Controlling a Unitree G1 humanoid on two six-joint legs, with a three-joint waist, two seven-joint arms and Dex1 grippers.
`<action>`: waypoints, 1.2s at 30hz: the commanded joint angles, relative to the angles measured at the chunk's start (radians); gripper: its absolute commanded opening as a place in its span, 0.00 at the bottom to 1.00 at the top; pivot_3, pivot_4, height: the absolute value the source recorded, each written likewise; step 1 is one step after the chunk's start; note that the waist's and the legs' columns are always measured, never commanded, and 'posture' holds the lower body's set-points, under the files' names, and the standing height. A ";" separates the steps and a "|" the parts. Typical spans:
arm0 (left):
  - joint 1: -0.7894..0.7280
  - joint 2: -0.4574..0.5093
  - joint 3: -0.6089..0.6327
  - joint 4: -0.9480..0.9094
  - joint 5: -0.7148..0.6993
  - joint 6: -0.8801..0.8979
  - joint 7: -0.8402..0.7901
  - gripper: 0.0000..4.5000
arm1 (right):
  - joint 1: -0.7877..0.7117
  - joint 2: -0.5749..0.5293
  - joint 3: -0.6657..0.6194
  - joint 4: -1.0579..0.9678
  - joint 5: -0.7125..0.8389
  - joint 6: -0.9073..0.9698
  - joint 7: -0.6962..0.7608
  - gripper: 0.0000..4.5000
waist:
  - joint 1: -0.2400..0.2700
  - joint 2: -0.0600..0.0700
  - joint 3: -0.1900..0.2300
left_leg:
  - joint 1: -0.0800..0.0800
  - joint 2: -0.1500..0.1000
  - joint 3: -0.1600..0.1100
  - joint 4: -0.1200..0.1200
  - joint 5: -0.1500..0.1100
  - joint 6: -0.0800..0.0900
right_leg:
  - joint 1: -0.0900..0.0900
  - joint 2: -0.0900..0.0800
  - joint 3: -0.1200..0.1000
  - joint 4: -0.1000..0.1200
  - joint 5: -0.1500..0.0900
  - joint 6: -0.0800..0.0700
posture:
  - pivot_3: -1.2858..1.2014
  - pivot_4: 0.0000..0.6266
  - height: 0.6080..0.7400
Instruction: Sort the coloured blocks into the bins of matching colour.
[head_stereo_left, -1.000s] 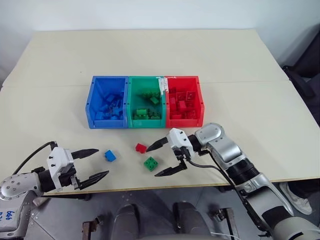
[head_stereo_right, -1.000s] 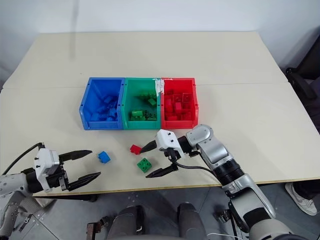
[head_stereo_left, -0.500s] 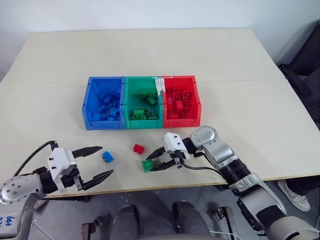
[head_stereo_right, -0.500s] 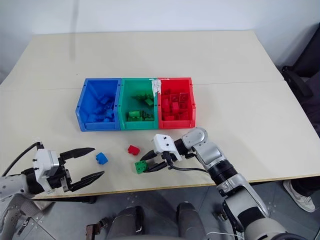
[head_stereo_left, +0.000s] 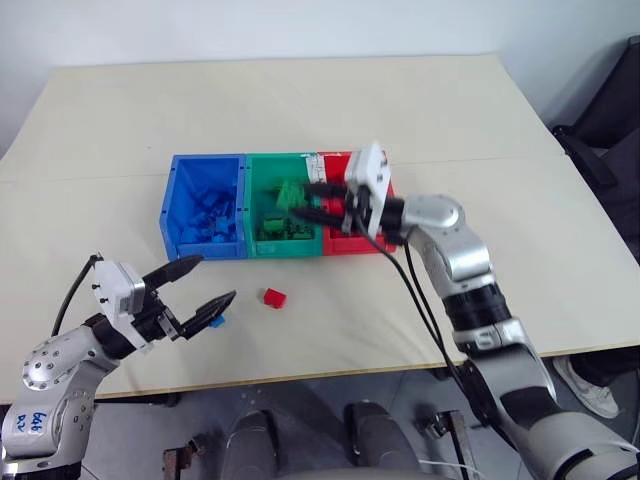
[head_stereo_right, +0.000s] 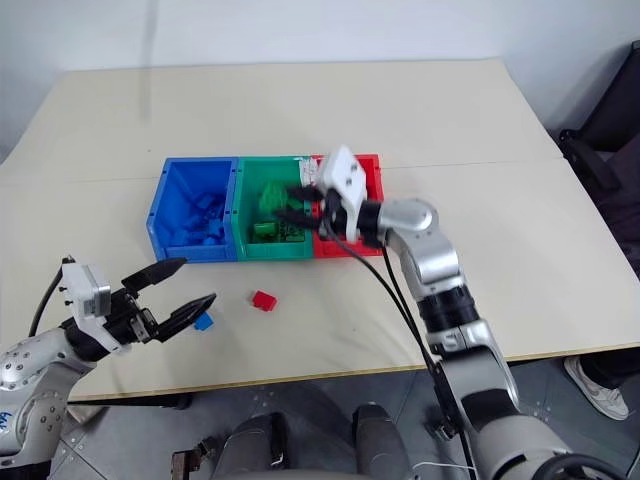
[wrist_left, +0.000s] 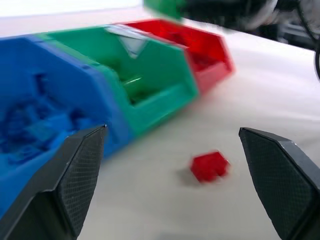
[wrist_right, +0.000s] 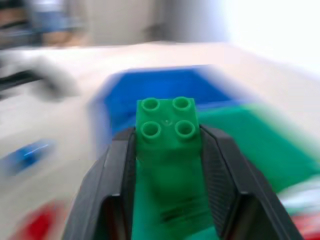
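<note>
**Green block held above the green bin; red and blue blocks lie loose on the table**

The beige table (head_stereo_left: 520, 230) carries the three joined bins (head_stereo_left: 275, 204) near its middle: the blue bin (head_stereo_left: 205, 205) on the robot's left, the green bin (head_stereo_left: 283, 210) in the centre, the red bin (head_stereo_left: 352, 235) on the right, with white tape (head_stereo_left: 322, 166) on the rim between green and red. Each bin holds a heap of blocks of its own colour.

The right gripper (head_stereo_left: 318, 200) hangs above the bins, over the green bin's right side and the green-red rim, its fingers (wrist_right: 117, 185) pointing toward the robot's left. They are drawn narrow and clamp a green block (wrist_right: 167, 132) between them; in the right wrist view the block sits studs up, four studs showing, one finger pressed to each side, with the blue bin and green bin blurred behind it.

The left gripper (head_stereo_left: 202, 290) hovers low over the near left part of the table, fingers (wrist_left: 75, 175) spread wide and holding nothing. A red block (head_stereo_left: 273, 297) lies on the bare table in front of the bins, just beyond that gripper's fingertips and between them in the left wrist view. A blue block (head_stereo_right: 203, 322) lies close under the nearer left finger, partly covered by it, so its shape is hard to make out.

The right gripper's body hides part of the red bin's inside.
</note>
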 joint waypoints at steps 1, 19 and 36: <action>0.009 -0.007 0.027 -0.037 -0.029 0.010 0.024 1.00 | -0.051 0.024 -0.021 0.093 -0.031 -0.042 -0.077 0.32 | -0.002 0.000 0.000 | 0.000 0.000 0.000 -0.001 0.000 0.000 | 0.000 0.000 0.000 0.000 0.000 0.000 | 0.52 0.24 1.00; 0.011 0.085 0.068 0.074 0.014 -0.060 -0.078 1.00 | 0.249 -0.216 -0.038 -0.200 0.168 -0.118 0.399 0.99 | 0.010 0.000 0.000 | -0.002 0.000 -0.001 -0.003 -0.002 0.000 | 0.000 0.000 -0.003 -0.004 0.000 0.000 | 0.52 0.24 1.00; 0.124 0.327 0.059 0.205 0.111 -0.167 -0.415 1.00 | 0.730 -0.466 -0.230 -0.329 0.290 -0.292 0.596 0.99 | 0.005 -0.001 0.000 | 0.000 0.002 0.003 -0.003 -0.004 0.001 | 0.002 0.001 -0.002 -0.010 0.000 0.000 | 0.52 0.24 1.00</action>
